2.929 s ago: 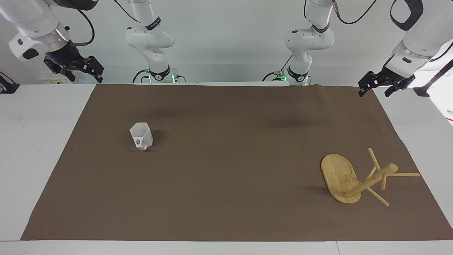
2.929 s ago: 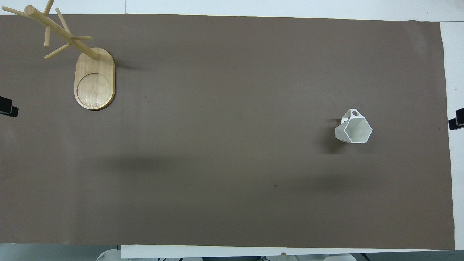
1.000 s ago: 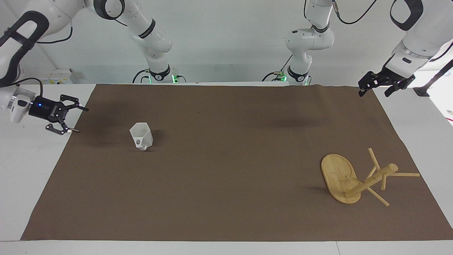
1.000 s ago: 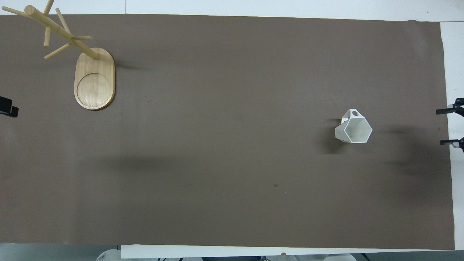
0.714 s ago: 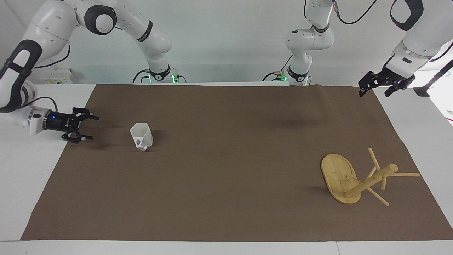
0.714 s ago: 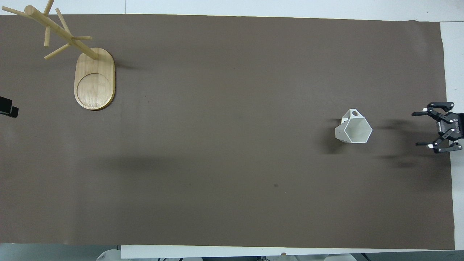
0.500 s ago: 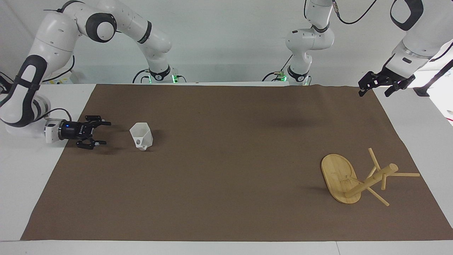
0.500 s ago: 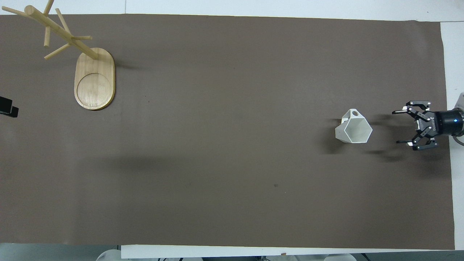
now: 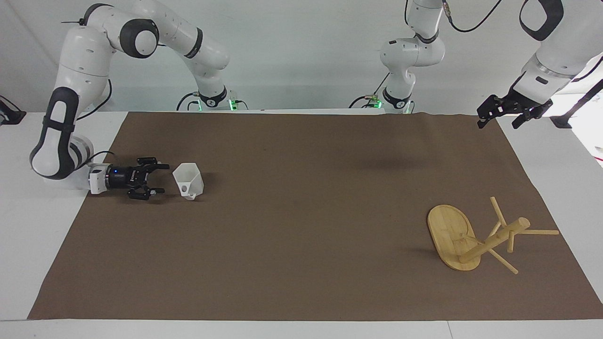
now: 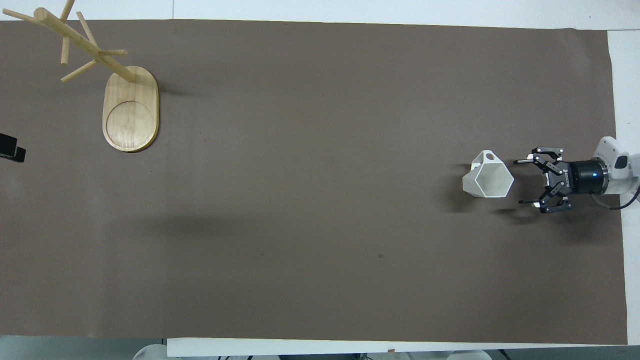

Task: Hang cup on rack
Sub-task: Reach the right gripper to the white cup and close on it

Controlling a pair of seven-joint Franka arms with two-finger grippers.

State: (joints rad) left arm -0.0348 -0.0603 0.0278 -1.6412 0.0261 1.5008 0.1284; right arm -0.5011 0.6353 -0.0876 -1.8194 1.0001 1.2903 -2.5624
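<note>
The cup (image 9: 188, 181) stands upright on the table (image 9: 301, 292) toward the right arm's end, its handle on the side farther from the robots. The right gripper (image 9: 159, 178) lies low and level just beside the cup, jaws spread open and aimed straight at its body, not yet touching. So the cup sits dead ahead of those jaws. The rack (image 9: 476, 240) stands well apart from the cup, toward the left arm's end. The left gripper (image 9: 498, 116) waits raised, jaws apparently open.
</note>
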